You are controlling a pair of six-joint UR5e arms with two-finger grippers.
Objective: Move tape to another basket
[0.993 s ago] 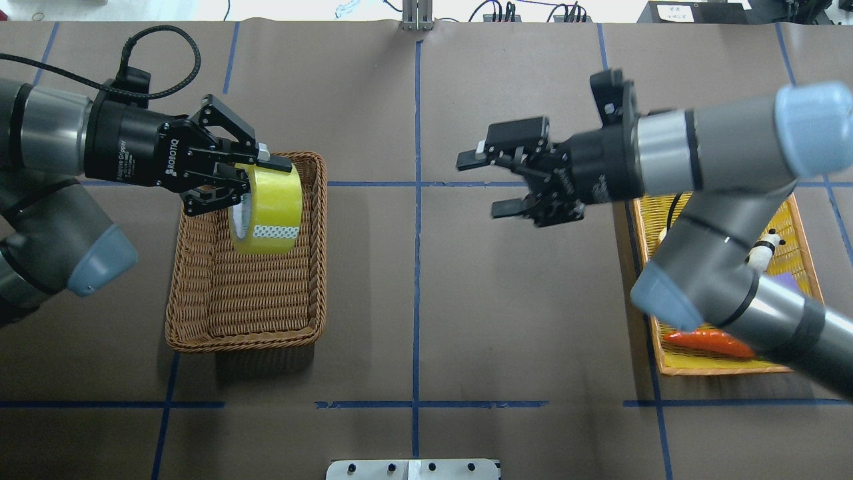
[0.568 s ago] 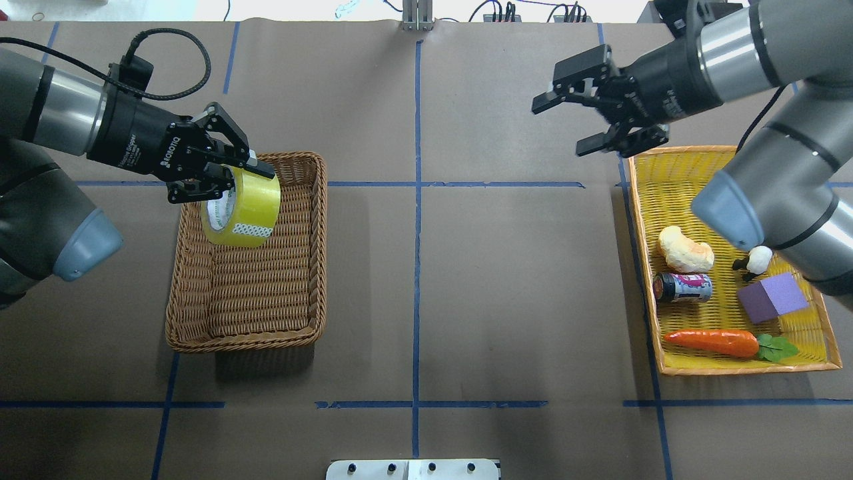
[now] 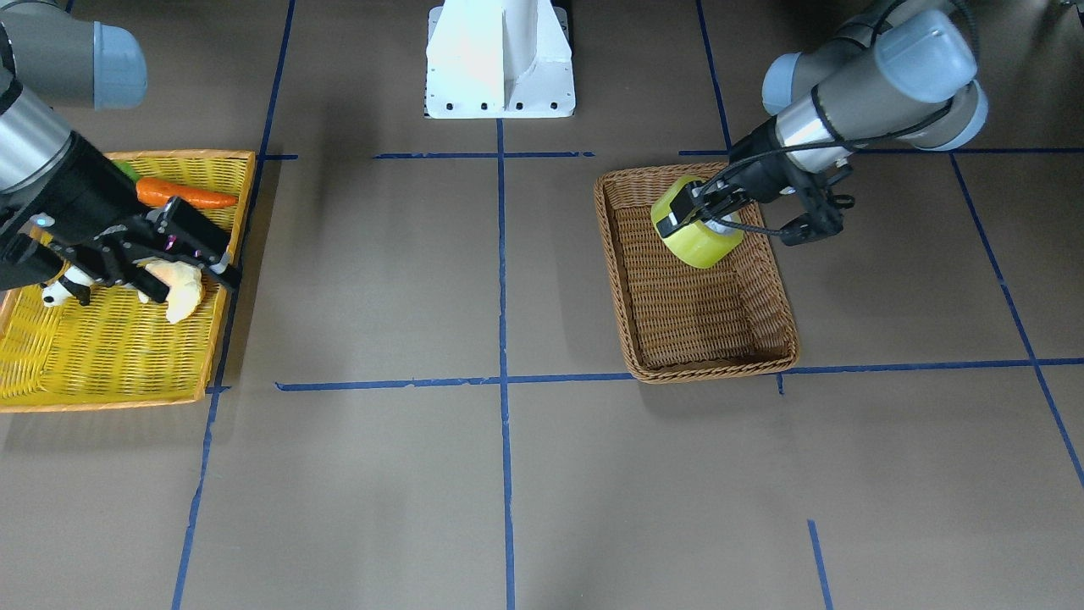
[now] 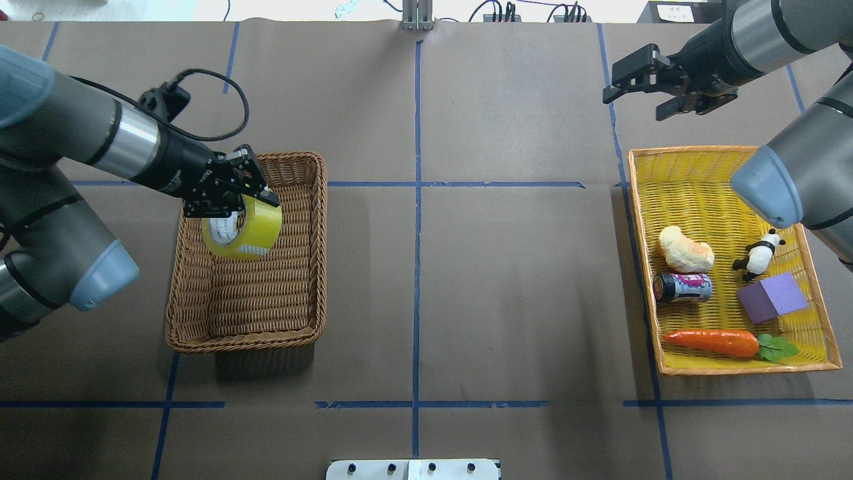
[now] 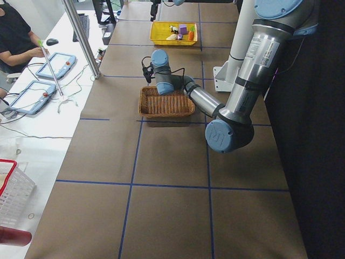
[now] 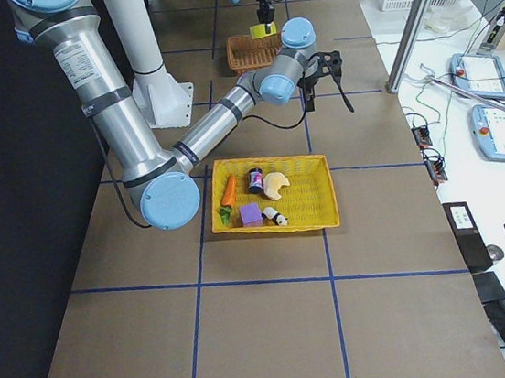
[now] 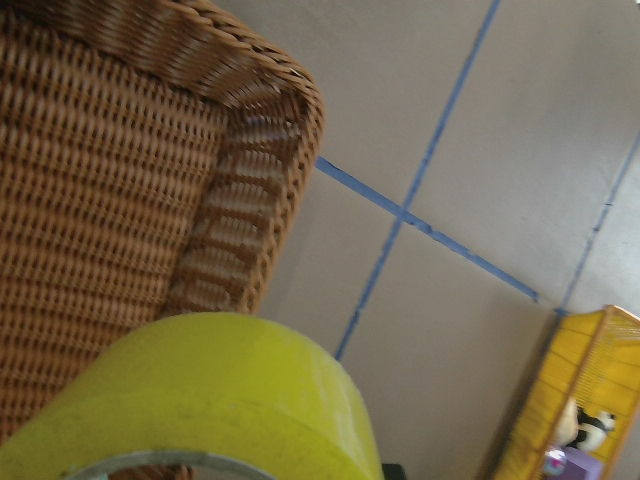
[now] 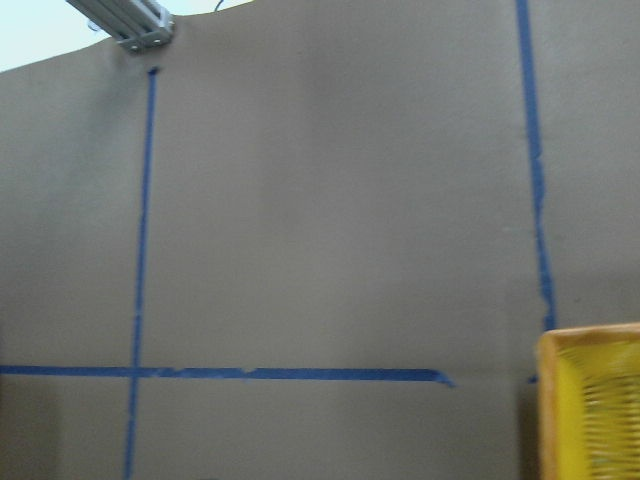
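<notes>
The tape (image 4: 243,230), a yellow-green roll with a pale core, hangs tilted in my left gripper (image 4: 238,203), which is shut on the roll's wall. It is low over the far left part of the brown wicker basket (image 4: 320,267). In the front view the tape (image 3: 701,233) and left gripper (image 3: 690,212) are over the basket's (image 3: 711,371) end nearest the robot. The left wrist view shows the tape (image 7: 210,400) above the basket's weave (image 7: 110,190). I cannot tell whether it touches the basket. My right gripper (image 4: 634,103) is open and empty, just beyond the yellow tray's far corner.
The shallow yellow tray (image 4: 632,200) at the right holds a bread piece (image 4: 686,250), a small can (image 4: 683,288), a panda figure (image 4: 760,253), a purple block (image 4: 773,297) and a carrot (image 4: 713,342). Blue tape lines cross the brown table cover.
My left gripper has carried the tape down and slightly left, lower over the wicker basket. My right arm has pulled back from the table's middle to the far right, uncovering the yellow tray.
</notes>
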